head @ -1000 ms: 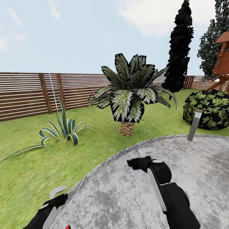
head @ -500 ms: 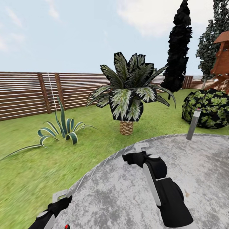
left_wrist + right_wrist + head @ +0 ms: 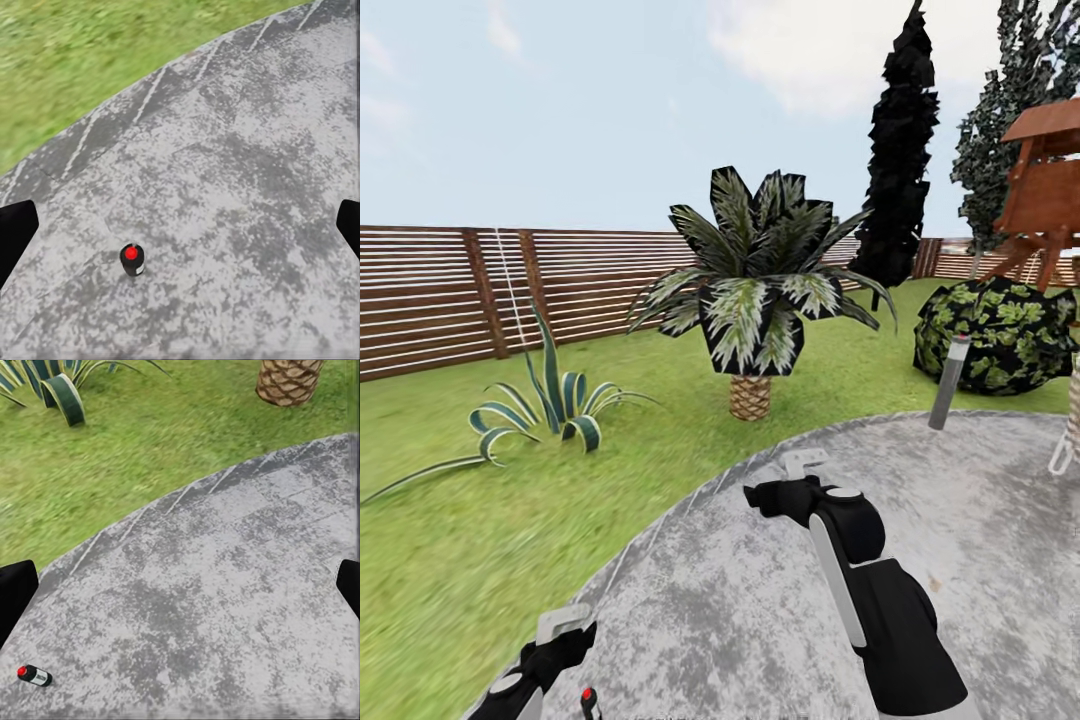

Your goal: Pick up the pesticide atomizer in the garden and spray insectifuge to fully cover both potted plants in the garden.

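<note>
On the patio (image 3: 760,600), away from the lawn (image 3: 480,540), the atomizer (image 3: 132,259) stands.

- Gravel patio (image 3: 225,607): grey, curved edge bordering lawn (image 3: 150,457).
- Pesticide atomizer (image 3: 34,675): on patio, red tip visible.
- Agave (image 3: 60,390) and palm trunk (image 3: 289,381): on far lawn.
- Right gripper fingertips (image 3: 15,592): spread wide apart.

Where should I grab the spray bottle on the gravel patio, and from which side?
Grip the pesticide atomizer around its slim dark body, below the red tip. It seems to stand upright on the patio, so probably bring the open left tool down over it, one finger on each side.
</note>
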Controlling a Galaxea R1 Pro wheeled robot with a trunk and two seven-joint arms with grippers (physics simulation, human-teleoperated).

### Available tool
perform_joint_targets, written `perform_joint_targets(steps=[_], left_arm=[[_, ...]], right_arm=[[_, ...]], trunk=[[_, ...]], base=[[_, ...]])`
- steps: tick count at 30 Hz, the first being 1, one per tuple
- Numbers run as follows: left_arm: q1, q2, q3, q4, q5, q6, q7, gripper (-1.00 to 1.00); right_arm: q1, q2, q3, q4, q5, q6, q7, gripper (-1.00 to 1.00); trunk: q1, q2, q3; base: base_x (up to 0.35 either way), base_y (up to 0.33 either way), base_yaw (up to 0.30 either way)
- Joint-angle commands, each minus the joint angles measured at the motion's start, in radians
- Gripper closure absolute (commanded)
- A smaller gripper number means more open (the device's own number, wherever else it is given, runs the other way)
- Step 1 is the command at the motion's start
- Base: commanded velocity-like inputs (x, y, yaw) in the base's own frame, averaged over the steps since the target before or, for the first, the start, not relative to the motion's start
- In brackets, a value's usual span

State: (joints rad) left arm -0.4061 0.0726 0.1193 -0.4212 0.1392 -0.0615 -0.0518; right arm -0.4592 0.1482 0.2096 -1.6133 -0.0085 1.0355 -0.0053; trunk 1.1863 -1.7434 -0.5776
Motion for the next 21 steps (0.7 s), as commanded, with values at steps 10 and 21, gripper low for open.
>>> perform_joint_targets(steps=[10, 21], left_arm=[[0.0, 0.005, 0.0, 0.004, 0.007, -0.007, -0.016, -1.0], [-0.001, 0.0, -0.001, 0.001, 0.004, -0.006, -0.01, -1.0]], right_arm=[[0.0, 0.001, 0.002, 0.0, 0.0, 0.002, -0.001, -1.0], [0.008, -0.001, 0.004, 0.0, -0.001, -0.001, -0.001, -1.0]], trunk=[[0.0, -0.001, -0.001], [0.0, -0.001, -0.001]], base=[[0.021, 0.315, -0.269], [0.154, 0.223, -0.07]])
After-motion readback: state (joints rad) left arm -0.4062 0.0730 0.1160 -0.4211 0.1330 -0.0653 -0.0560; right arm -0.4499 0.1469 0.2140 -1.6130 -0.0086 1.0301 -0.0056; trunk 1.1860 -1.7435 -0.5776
